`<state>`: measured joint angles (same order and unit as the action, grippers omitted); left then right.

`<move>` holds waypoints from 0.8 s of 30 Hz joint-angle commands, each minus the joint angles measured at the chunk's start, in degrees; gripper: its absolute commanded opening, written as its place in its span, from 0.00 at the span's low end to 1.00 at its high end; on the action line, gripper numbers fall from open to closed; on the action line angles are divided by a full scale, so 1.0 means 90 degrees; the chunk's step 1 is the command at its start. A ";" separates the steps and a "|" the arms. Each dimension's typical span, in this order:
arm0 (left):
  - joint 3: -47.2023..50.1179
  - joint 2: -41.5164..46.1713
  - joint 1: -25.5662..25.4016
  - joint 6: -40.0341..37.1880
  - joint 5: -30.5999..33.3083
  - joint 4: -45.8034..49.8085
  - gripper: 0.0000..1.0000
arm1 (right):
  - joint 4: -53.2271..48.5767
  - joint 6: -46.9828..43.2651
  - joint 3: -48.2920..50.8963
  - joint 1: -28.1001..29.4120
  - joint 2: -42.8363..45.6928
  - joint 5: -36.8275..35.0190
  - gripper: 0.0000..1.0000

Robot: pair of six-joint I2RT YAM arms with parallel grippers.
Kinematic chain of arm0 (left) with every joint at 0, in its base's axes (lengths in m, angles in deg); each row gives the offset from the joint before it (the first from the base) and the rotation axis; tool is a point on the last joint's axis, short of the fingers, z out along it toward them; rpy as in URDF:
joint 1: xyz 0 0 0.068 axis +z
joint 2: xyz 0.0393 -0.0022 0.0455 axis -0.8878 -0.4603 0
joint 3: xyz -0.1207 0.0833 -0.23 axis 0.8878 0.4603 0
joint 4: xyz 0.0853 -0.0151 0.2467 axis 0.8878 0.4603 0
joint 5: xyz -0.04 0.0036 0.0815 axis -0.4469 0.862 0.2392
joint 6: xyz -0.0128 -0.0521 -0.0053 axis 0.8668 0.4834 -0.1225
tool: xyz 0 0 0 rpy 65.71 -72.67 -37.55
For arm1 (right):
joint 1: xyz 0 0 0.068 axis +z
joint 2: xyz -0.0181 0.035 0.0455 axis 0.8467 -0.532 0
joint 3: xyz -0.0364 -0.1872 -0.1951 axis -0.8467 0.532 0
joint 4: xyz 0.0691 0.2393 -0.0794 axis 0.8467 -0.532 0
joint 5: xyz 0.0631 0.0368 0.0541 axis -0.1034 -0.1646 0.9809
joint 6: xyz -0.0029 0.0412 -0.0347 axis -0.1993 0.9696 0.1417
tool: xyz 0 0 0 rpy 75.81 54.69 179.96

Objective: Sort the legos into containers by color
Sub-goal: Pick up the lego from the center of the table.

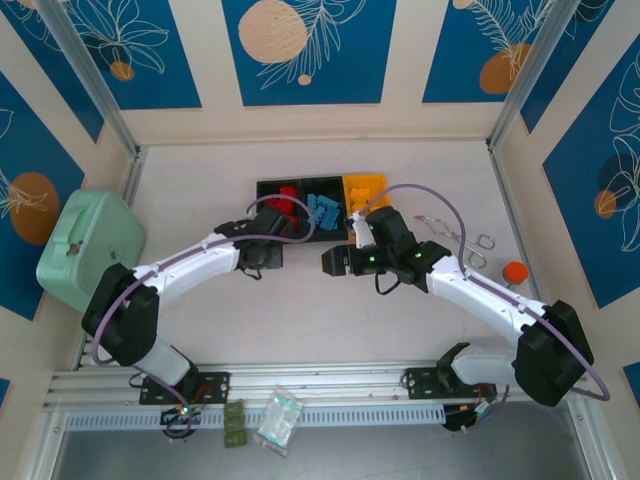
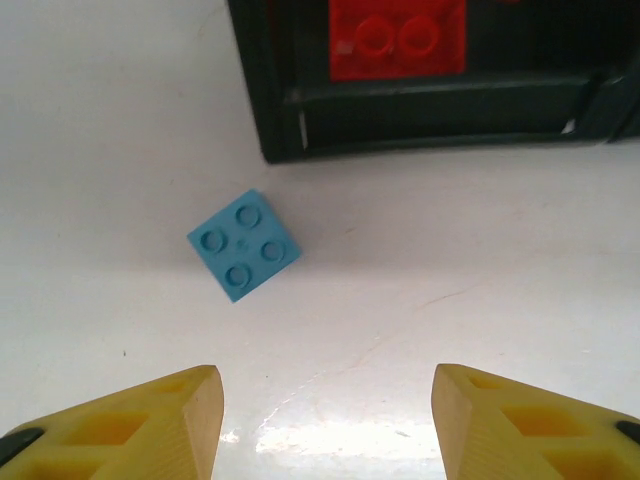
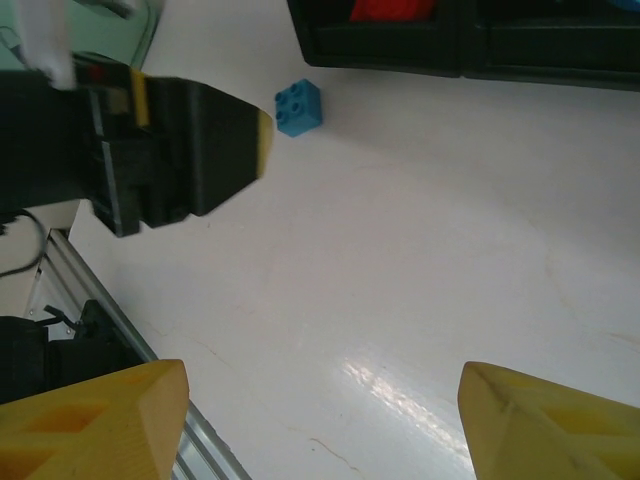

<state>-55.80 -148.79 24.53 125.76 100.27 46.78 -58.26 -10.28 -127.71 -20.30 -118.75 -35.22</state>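
Note:
One light blue lego (image 2: 244, 245) lies on the white table, just in front of the left black bin (image 2: 420, 115), which holds a red lego (image 2: 398, 40). My left gripper (image 2: 328, 420) is open and a short way back from the blue lego, nothing between its fingers. From the top, the containers (image 1: 262, 188) stand in a row: red legos (image 1: 285, 200) in the left black bin, blue legos (image 1: 322, 208) in the middle one, and a yellow bin (image 1: 362, 190) at the right. My right gripper (image 3: 325, 420) is open over bare table. The right wrist view has the blue lego (image 3: 299, 107) beside the left gripper's fingertip (image 3: 262, 140).
A mint-green case (image 1: 90, 250) sits at the table's left edge. Metal forceps (image 1: 455, 235) and a small orange object (image 1: 514, 272) lie at the right. A plastic bag (image 1: 280, 420) and a green piece (image 1: 234, 423) rest on the front rail.

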 commanded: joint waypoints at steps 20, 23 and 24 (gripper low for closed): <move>0.0927 -0.1158 0.0062 0.0674 0.1430 -0.2077 0.69 | -0.0104 -0.0049 -0.0152 0.0089 -0.0184 -0.0202 0.72; 0.0888 -0.1230 0.0116 0.0661 0.1548 -0.2039 0.66 | -0.0137 -0.0061 -0.0169 0.0065 -0.0164 -0.0223 0.72; 0.0889 -0.1241 0.0135 0.0637 0.1533 -0.2056 0.64 | -0.0146 -0.0061 -0.0169 0.0061 -0.0165 -0.0233 0.72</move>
<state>-46.97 -158.30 24.71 131.29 110.47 29.03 -58.13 -10.28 -127.71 -19.44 -120.72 -36.66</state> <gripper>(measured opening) 0.646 0.718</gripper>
